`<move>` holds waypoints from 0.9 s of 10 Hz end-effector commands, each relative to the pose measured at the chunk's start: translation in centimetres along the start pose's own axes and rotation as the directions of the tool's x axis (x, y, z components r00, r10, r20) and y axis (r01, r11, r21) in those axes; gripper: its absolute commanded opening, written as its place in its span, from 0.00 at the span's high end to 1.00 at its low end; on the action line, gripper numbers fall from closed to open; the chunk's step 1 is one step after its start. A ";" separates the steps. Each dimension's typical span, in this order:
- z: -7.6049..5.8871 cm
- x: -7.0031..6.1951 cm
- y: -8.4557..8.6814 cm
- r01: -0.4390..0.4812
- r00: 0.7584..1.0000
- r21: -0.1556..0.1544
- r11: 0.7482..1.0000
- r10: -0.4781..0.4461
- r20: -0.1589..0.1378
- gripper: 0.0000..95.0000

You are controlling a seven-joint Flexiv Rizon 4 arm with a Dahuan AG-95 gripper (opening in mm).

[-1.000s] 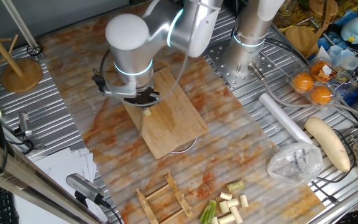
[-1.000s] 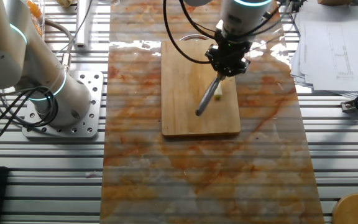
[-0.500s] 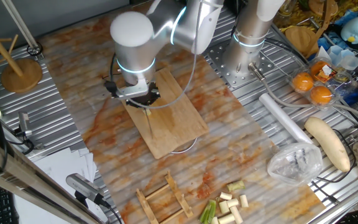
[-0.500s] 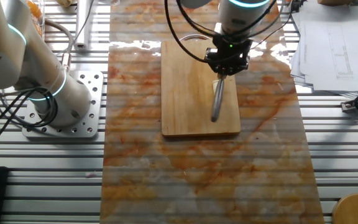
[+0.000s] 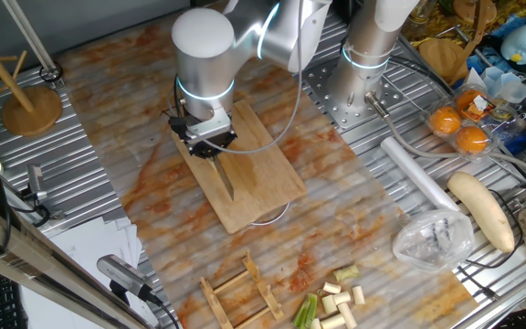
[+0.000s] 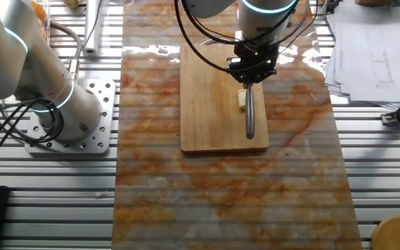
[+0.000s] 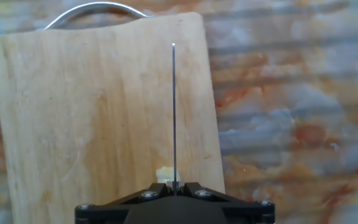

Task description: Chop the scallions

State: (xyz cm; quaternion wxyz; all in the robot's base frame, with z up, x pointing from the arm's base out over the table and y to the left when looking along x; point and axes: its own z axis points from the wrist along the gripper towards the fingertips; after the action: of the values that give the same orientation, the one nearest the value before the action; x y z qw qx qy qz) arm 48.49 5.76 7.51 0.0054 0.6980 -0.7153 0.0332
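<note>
My gripper (image 5: 210, 144) is shut on a knife (image 6: 250, 118), whose blade (image 7: 173, 112) points out over the wooden cutting board (image 5: 254, 183). One pale cream scallion piece (image 6: 242, 99) lies on the board right under the hand, beside the blade; in the hand view it (image 7: 164, 175) shows just left of the blade's base. The gripper also shows in the other fixed view (image 6: 253, 72) and in the hand view (image 7: 174, 186). A loose pile of scallion segments (image 5: 334, 300), white and green, lies on the mat near the front edge.
My own arm's base (image 5: 363, 64) stands behind the board. A long white radish (image 5: 482, 210), a plastic bag (image 5: 432, 239), a white roll (image 5: 415, 174) and oranges (image 5: 459, 128) lie at the right. A wooden rack (image 5: 236, 292) sits at the front. Papers (image 6: 370, 42) lie beside the mat.
The hand has turned; the knife has swung from slanting across the board to lying lengthwise beside the scallion piece.
</note>
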 end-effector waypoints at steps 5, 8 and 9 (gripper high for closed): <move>0.0 0.0 0.1 -0.224 0.974 -0.013 0.974 0.224 0.020 1.00; 0.0 0.0 0.1 -0.008 1.000 -0.003 1.000 0.008 0.014 1.00; 0.0 0.0 0.1 0.051 0.999 0.005 0.999 -0.051 0.009 1.00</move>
State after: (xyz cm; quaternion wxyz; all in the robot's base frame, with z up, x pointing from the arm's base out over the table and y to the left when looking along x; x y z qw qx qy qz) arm 48.34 5.71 7.60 0.0011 0.6116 -0.7909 0.0222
